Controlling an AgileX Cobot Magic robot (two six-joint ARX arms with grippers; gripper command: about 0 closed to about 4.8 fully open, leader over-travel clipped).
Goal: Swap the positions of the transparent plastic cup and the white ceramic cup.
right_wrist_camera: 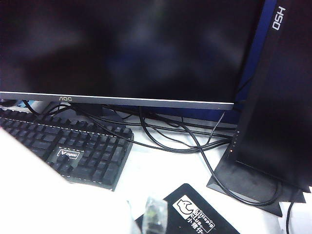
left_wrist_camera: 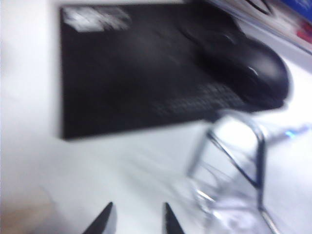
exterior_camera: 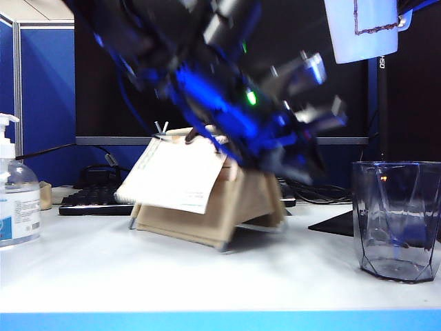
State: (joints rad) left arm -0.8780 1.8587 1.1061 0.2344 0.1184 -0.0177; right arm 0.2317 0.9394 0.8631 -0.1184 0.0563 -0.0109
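Exterior view: I see the transparent plastic cup (exterior_camera: 396, 221) standing upright on the white table (exterior_camera: 207, 276) at the right side, free of any grip. Above it, at the top edge, the white ceramic cup (exterior_camera: 362, 27) hangs in the air with its brownish rectangle outline showing; the right gripper itself is out of frame, and its fingers read as clamped nearly shut, so I take them as gripping the mug. The left gripper (exterior_camera: 320, 96) is a blurred blue mass up high, in front of the monitor (exterior_camera: 310, 69) and above the cardboard stand (exterior_camera: 207, 200), its fingers spread apart and empty. In the left wrist view the fingertips (left_wrist_camera: 105, 222) stand apart with the clear cup (left_wrist_camera: 234, 170) just beside them, near the black mouse (left_wrist_camera: 248, 68) on its pad (left_wrist_camera: 136, 83). A pump bottle (exterior_camera: 15, 193) stands at far left.
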